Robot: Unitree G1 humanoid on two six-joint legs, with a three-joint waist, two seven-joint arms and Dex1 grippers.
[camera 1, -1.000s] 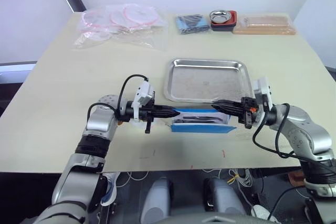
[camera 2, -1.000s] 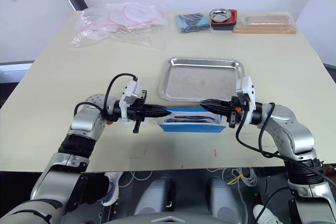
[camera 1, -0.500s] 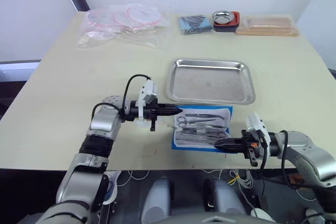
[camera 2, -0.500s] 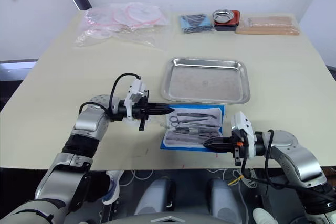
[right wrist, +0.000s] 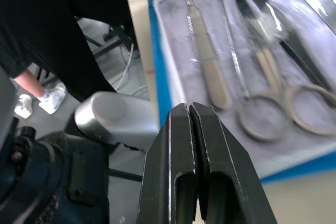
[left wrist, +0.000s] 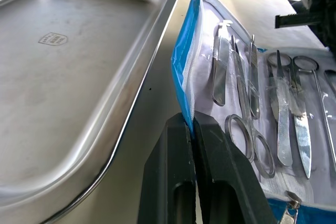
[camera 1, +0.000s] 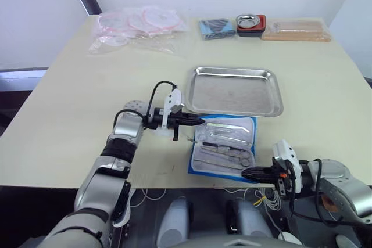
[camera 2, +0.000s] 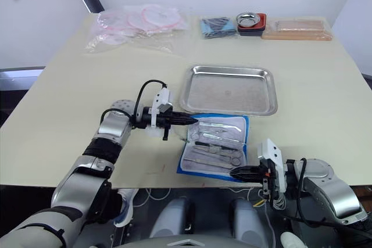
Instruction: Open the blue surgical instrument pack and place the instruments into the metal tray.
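Note:
The blue surgical instrument pack [camera 1: 194, 165] lies open on the table just in front of the metal tray [camera 1: 235, 72], pale lining up. The instruments [camera 1: 224, 144], ring-handled scissors and straight tweezers, lie side by side on the lining [left wrist: 283, 121]. My left gripper [camera 1: 199, 122] is shut on the pack's blue left edge [left wrist: 185, 61], beside the tray's rim [left wrist: 137, 93]. My right gripper [camera 1: 245, 173] hangs shut at the table's front edge, at the pack's near right corner, with that corner between its fingers.
Along the table's far edge lie clear plastic bags with pink rings [camera 1: 136, 26], a dark-blue folded bundle [camera 1: 216, 28], a small round steel bowl on a red-black base [camera 1: 251, 23] and a tan packet [camera 1: 296, 29]. The pack sits close to the table's front edge.
The pack went from a folded strip to lying open as my right gripper drew its flap toward the front edge. That gripper now holds the pack's corner. My left gripper shifted slightly right.

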